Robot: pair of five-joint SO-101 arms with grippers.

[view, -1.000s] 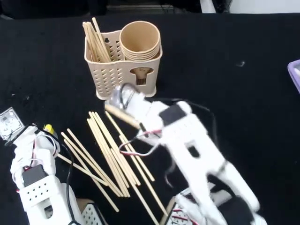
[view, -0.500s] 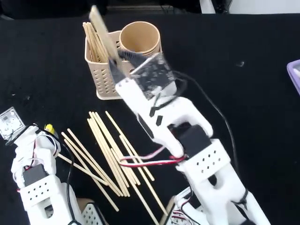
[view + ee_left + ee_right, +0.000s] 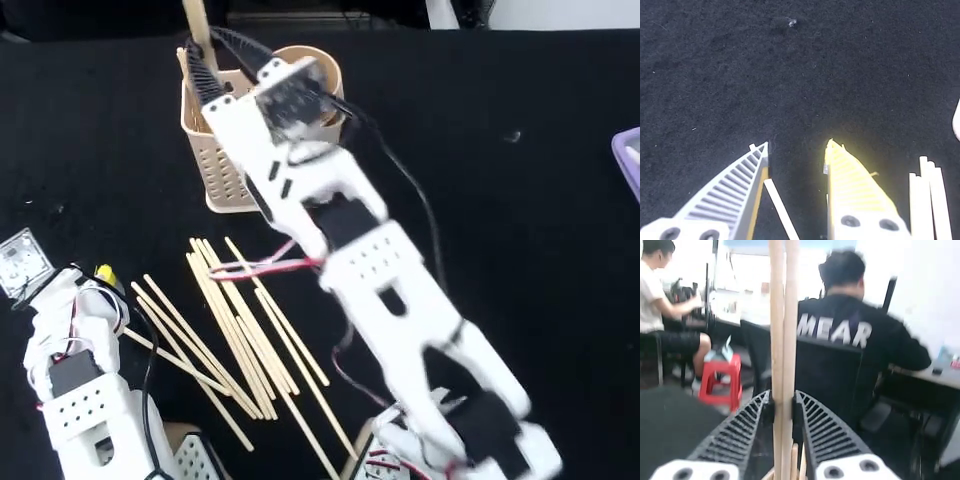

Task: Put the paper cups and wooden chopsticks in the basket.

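A beige perforated basket [image 3: 215,165] stands at the back of the black table, with stacked paper cups [image 3: 327,72] in one side and several wooden chopsticks [image 3: 187,68] in the other. My right gripper [image 3: 205,75] hovers over the basket's chopstick side, shut on two chopsticks [image 3: 195,25] that stand upright. The right wrist view has these chopsticks [image 3: 782,315] clamped in the right gripper [image 3: 782,400]. More loose chopsticks [image 3: 235,330] lie fanned on the table. My left gripper [image 3: 85,272] rests low at the front left, open [image 3: 796,147], over a chopstick end [image 3: 780,210].
A purple object [image 3: 628,155] sits at the table's right edge. The right arm stretches diagonally from the front across the loose chopsticks to the basket. More chopstick ends [image 3: 927,195] lie beside the left gripper's yellow finger.
My right arm has lifted from just above the loose pile up to the basket, swinging its held chopsticks from nearly flat to upright. The left arm has stayed still.
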